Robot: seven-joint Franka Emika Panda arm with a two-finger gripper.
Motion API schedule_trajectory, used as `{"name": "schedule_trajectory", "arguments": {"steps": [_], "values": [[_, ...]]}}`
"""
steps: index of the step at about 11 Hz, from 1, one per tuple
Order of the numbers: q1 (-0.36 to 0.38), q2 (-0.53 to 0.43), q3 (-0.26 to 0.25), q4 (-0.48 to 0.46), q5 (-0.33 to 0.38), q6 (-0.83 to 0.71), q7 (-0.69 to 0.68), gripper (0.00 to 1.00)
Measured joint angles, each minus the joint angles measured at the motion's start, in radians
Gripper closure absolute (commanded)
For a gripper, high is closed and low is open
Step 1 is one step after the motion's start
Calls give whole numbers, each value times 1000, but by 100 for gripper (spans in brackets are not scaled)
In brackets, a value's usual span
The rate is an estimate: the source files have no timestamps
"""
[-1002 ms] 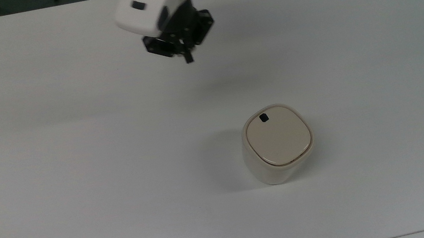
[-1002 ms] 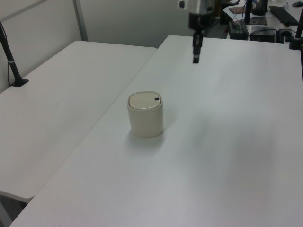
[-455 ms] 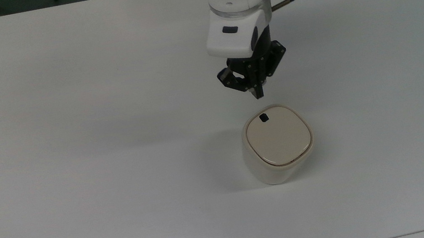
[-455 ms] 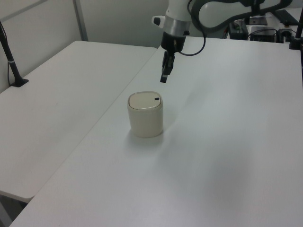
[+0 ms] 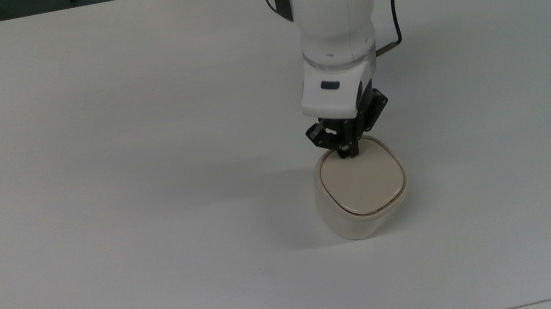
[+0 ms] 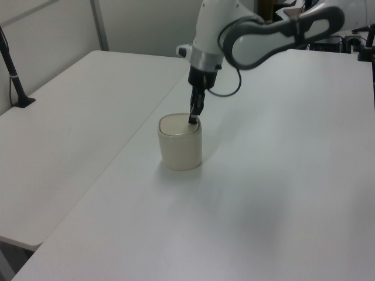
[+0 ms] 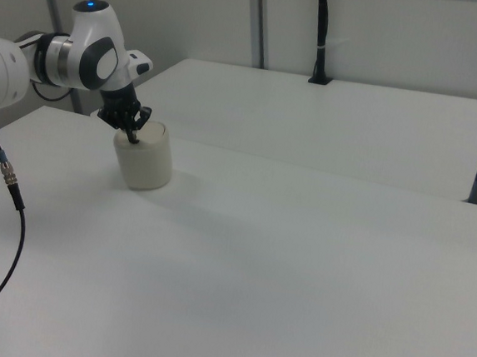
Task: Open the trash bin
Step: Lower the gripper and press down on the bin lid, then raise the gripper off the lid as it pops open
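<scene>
The arm has come a long way in 1 sec. A sec ago the gripper (image 5: 348,155) hung far back over the table (image 5: 95,205), near the far edge & well apart from the bin (image 5: 361,190). Half a sec ago it was just behind the bin, a bit above it. Now its tip is down on the lid (image 5: 365,181), at the lid's far edge in the top view, right where the small black mark was. The mark is hidden under the tip now.

The bin has not moved. It sits in the same spot on the white table, a bit to the top view's right of the middle, closer to the near edge. In the left view the bin (image 6: 180,143) stands upright near the table's left edge, w/ the gripper (image 6: 193,120) poking straight down onto the lid's right side. In the right view the bin (image 7: 144,160) is at the far left, & the gripper (image 7: 132,138) touches its top.

The lid is flat & closed, same as before, so what is inside the bin is hidden.

The 2 fingers look pressed together into one thin black point, w/ no gap I can see. They hold nothing; they just touch the lid.

A 2nd white table (image 6: 70,123) stands beside this one, w/ a black pole (image 7: 321,35) at its far edge.
</scene>
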Motion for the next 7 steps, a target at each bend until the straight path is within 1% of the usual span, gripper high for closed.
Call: {"name": "schedule_trajectory", "arguments": {"steps": [2,5,6,7], "values": [[5,7,-1,14,-18,2,1,100],[5,-6,-4,23,-21,1,1,100],[2,-37,-9,20,-20,-5,4,100],[-7,-87,-16,9,-21,-56,5,96]]}}
